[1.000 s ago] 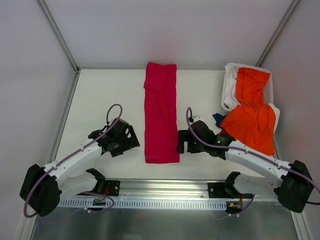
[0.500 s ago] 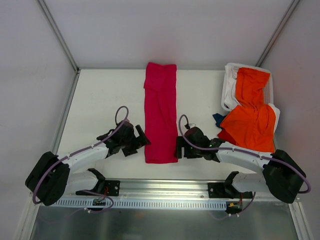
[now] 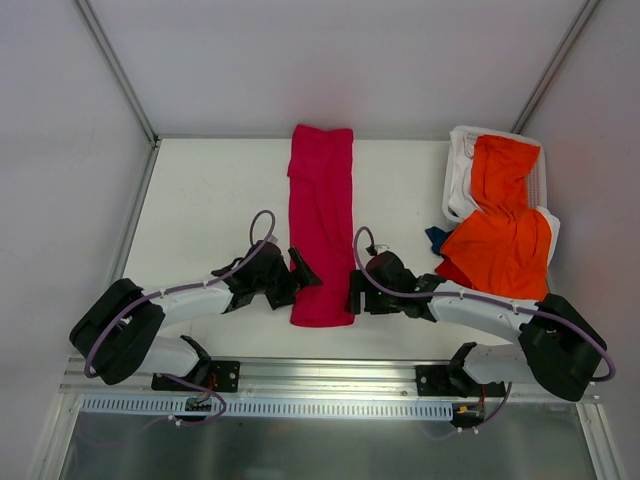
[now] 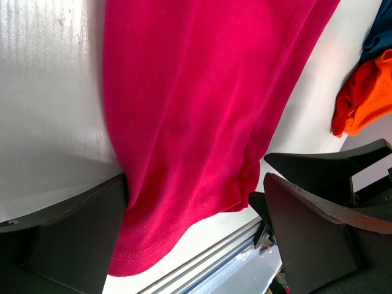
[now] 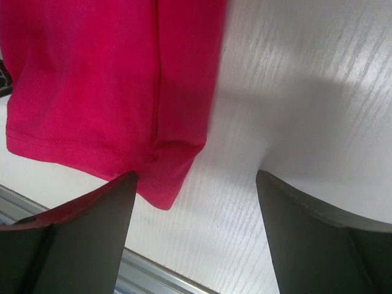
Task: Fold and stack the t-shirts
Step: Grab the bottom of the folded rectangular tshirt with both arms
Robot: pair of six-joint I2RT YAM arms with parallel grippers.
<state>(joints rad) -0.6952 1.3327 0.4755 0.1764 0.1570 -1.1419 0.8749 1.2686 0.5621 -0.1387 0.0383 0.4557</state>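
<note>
Crimson t-shirt (image 3: 322, 230) lies mid-table, folded in long strip. Orange t-shirt (image 3: 505, 225) heaped at right. Left gripper (image 4: 193, 184) and right gripper (image 5: 196, 177) both agape, straddling near hem corners. Risk: jaws pinch only 1 layer, or right corner slips out, and fold skews.

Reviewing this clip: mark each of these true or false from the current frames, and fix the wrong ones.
1. The crimson t-shirt lies as a long folded strip on the table. True.
2. The orange t-shirt is stacked on the crimson t-shirt. False: it is draped over the white basket at the right, apart from the crimson one.
3. The left gripper and the right gripper flank the crimson t-shirt's near end. True.
4. The right gripper is shut on the orange t-shirt. False: its jaws stand open by the crimson t-shirt's near right corner.
</note>
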